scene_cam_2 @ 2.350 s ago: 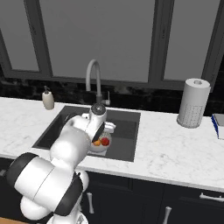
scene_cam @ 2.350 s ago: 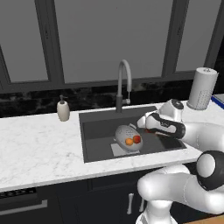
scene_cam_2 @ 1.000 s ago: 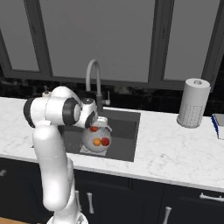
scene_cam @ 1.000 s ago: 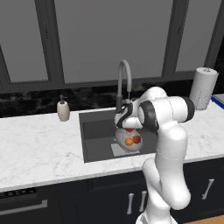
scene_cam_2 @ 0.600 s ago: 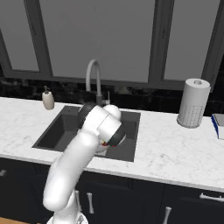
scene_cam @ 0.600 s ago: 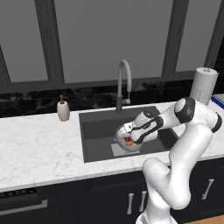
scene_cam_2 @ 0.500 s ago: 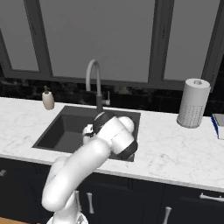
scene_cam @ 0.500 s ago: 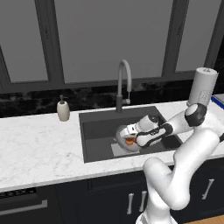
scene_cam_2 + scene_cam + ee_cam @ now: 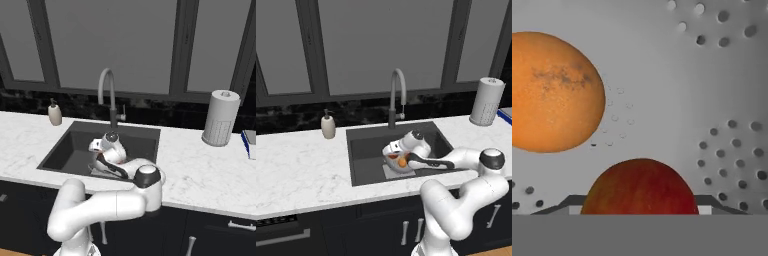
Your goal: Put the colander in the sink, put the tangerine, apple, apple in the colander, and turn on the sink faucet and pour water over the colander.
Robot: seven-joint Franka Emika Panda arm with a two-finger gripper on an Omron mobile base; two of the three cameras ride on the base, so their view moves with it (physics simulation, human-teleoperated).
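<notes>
on white marble counter [image 9: 301,170], dark sink [image 9: 368,150]; claw [image 9: 397,159] state unclear, over colander [image 9: 712,75].

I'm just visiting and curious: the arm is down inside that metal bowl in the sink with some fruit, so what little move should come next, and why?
Probably open the jaws and let go: an apple sits between them, low inside the colander and close beside the tangerine, so it is already where it belongs. The colander rests in the sink. Lifting clear would follow.
</notes>
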